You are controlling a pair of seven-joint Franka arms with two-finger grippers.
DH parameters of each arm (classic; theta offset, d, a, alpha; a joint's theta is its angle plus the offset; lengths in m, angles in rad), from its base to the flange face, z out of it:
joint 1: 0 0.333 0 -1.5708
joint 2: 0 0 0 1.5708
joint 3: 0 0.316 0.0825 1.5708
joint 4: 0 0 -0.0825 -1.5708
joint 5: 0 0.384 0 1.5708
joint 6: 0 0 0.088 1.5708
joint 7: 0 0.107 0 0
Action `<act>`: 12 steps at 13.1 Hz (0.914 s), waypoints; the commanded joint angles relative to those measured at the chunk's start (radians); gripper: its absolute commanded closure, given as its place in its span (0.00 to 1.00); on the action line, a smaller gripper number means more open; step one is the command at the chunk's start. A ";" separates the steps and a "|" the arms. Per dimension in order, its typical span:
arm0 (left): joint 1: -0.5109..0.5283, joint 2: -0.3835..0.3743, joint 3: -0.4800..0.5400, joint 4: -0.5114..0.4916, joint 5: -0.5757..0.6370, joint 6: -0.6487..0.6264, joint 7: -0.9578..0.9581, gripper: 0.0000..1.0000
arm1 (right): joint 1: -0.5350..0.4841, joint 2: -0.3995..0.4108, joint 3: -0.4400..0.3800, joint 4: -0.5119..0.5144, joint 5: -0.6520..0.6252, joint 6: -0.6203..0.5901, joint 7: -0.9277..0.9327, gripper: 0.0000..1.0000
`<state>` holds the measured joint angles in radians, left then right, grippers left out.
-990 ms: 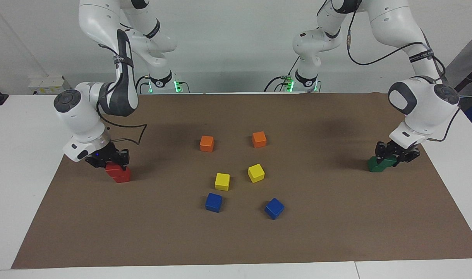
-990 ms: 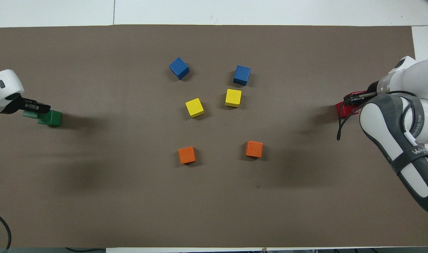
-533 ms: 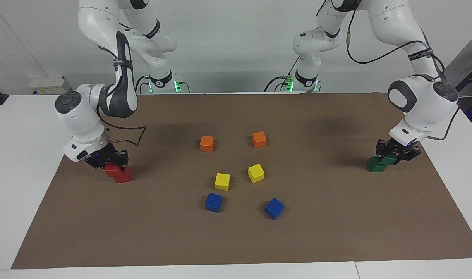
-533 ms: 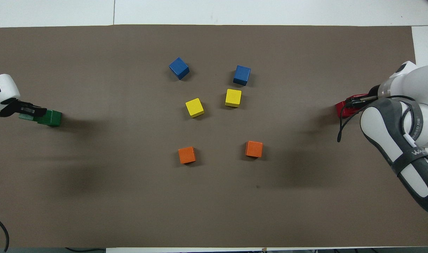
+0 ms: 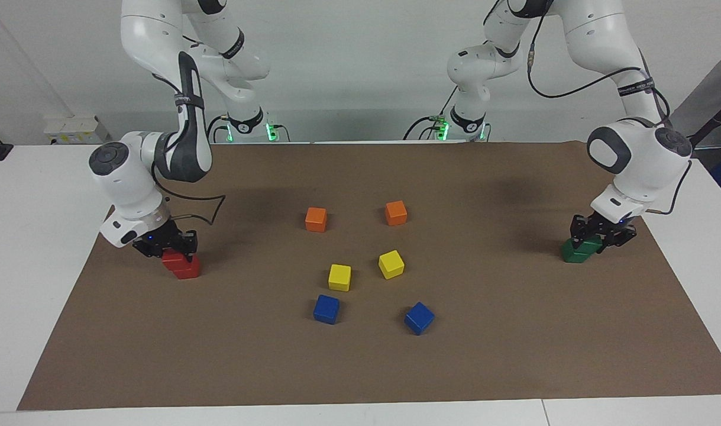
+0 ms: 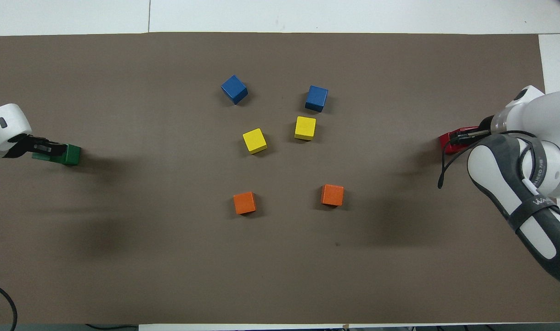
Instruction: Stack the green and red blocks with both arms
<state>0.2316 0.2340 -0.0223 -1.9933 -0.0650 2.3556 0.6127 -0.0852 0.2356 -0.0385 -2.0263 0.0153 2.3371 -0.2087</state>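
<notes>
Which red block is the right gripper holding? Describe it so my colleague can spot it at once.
Go to the right arm's end of the brown mat, where two red blocks sit apart from the central cubes. The held red block is the upper one, clamped in the right gripper. It rests offset on the lower red block, which lies bare on the mat.

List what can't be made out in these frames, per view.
- Overhead view: the upper red block is largely under the right gripper; the lower red block is not separable from it.
- Overhead view: the upper green block is half covered by the left gripper.
- Facing view: whether either held block rests flush on its lower block; the grippers cover the seams.
</notes>
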 commanded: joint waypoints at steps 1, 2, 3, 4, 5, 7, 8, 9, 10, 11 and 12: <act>0.011 -0.030 -0.007 -0.044 -0.026 0.042 0.024 1.00 | -0.005 -0.015 0.008 -0.028 -0.005 0.024 -0.023 1.00; 0.011 -0.030 -0.007 -0.056 -0.026 0.063 0.024 1.00 | -0.004 -0.015 0.008 -0.028 -0.005 0.024 -0.024 1.00; 0.009 -0.030 -0.007 -0.070 -0.026 0.089 0.022 1.00 | -0.002 -0.015 0.008 -0.028 -0.005 0.024 -0.029 1.00; 0.006 -0.028 -0.007 -0.074 -0.026 0.099 0.025 1.00 | -0.002 -0.015 0.008 -0.028 -0.005 0.027 -0.052 1.00; 0.005 -0.028 -0.005 -0.075 -0.026 0.099 0.027 0.85 | -0.002 -0.015 0.009 -0.028 -0.005 0.027 -0.070 1.00; 0.005 -0.028 -0.005 -0.076 -0.026 0.097 0.027 0.00 | -0.004 -0.015 0.008 -0.028 -0.005 0.027 -0.077 1.00; 0.006 -0.028 -0.005 -0.076 -0.026 0.094 0.028 0.00 | -0.004 -0.015 0.008 -0.028 -0.005 0.028 -0.083 1.00; 0.005 -0.028 -0.005 -0.075 -0.026 0.091 0.029 0.00 | -0.004 -0.015 0.008 -0.028 -0.005 0.028 -0.087 1.00; 0.003 -0.028 -0.005 -0.075 -0.026 0.091 0.027 0.00 | -0.004 -0.015 0.008 -0.028 -0.005 0.028 -0.087 1.00; 0.005 -0.028 -0.007 -0.067 -0.026 0.085 0.027 0.00 | -0.004 -0.015 0.009 -0.028 -0.005 0.028 -0.087 1.00; 0.003 -0.027 -0.007 -0.056 -0.024 0.070 0.025 0.00 | -0.004 -0.015 0.008 -0.028 -0.005 0.028 -0.084 1.00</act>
<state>0.2314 0.2266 -0.0255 -2.0367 -0.0656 2.4210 0.6136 -0.0828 0.2355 -0.0352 -2.0267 0.0146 2.3377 -0.2692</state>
